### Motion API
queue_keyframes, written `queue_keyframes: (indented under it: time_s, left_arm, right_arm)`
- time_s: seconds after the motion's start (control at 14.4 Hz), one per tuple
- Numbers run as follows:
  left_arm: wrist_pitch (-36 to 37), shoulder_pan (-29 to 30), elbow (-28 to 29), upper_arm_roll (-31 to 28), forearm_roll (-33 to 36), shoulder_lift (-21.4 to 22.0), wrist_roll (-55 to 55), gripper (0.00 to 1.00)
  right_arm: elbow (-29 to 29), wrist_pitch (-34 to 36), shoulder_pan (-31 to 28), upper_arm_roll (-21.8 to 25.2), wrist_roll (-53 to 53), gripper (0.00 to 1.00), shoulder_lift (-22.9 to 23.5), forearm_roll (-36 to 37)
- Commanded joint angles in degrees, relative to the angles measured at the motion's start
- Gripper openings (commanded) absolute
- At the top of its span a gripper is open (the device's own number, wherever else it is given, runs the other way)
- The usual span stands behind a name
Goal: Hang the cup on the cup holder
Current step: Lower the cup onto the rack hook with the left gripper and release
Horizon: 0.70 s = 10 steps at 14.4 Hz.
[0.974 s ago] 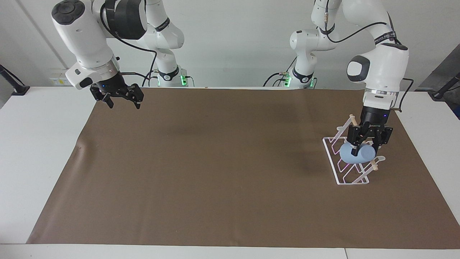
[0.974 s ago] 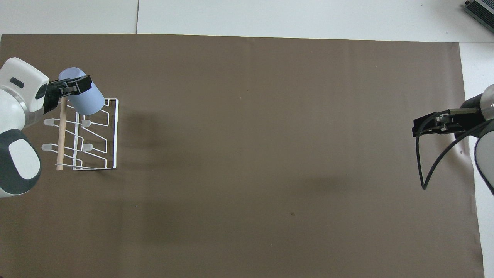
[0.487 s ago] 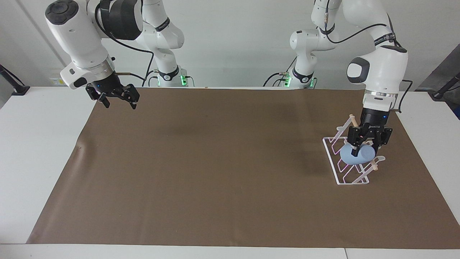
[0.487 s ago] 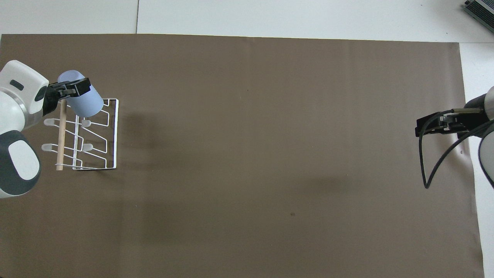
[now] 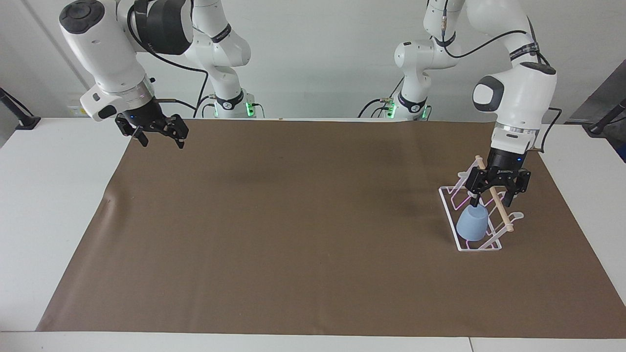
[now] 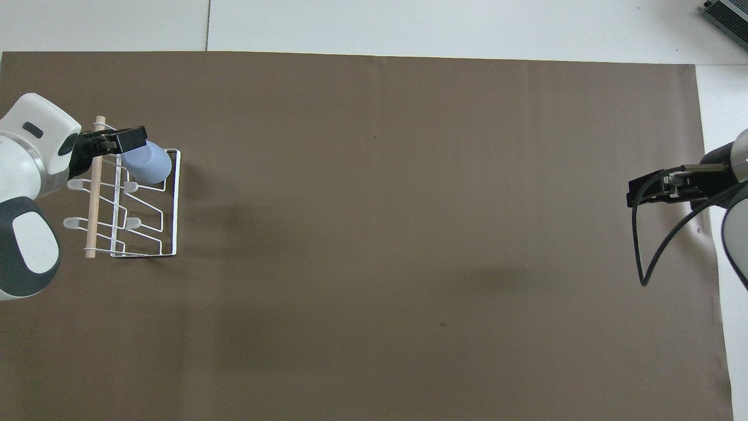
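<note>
The light-blue cup (image 5: 472,223) sits mouth-down on a prong of the white wire cup holder (image 5: 481,248), at the holder's end farther from the robots. It also shows in the overhead view (image 6: 149,164), and so does the holder (image 6: 174,204). My left gripper (image 5: 491,199) is open and empty just above the cup and the wooden dowel (image 5: 500,209), apart from the cup; it also shows in the overhead view (image 6: 108,144). My right gripper (image 5: 163,142) is open and empty, waiting in the air over the mat's edge at the right arm's end (image 6: 643,196).
A brown mat (image 5: 293,220) covers most of the white table (image 5: 49,195). The holder stands near the mat's edge at the left arm's end. A black cable (image 6: 648,257) loops down from the right arm.
The left gripper opened and let go of the cup, which dropped and turned mouth-down onto the holder's prong. The gripper shifted slightly. The right gripper barely shifted.
</note>
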<state>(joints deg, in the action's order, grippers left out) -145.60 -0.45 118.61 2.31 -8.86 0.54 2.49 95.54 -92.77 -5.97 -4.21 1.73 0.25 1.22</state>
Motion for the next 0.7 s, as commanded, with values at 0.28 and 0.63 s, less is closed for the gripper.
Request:
queue_keyframes:
  time_s: [0.28,0.63]
  left_arm:
    - [34.55,0.98,-13.21,-0.03,3.47,3.68,0.24,1.0]
    - [52.06,0.19,-23.58,0.5,9.47,2.36,0.06,1.0]
  right_arm:
    - [0.62,0.04,0.09,0.08,1.17,1.0,-1.92,0.01]
    - [0.7,0.04,0.09,0.08,1.17,1.0,-1.92,0.01]
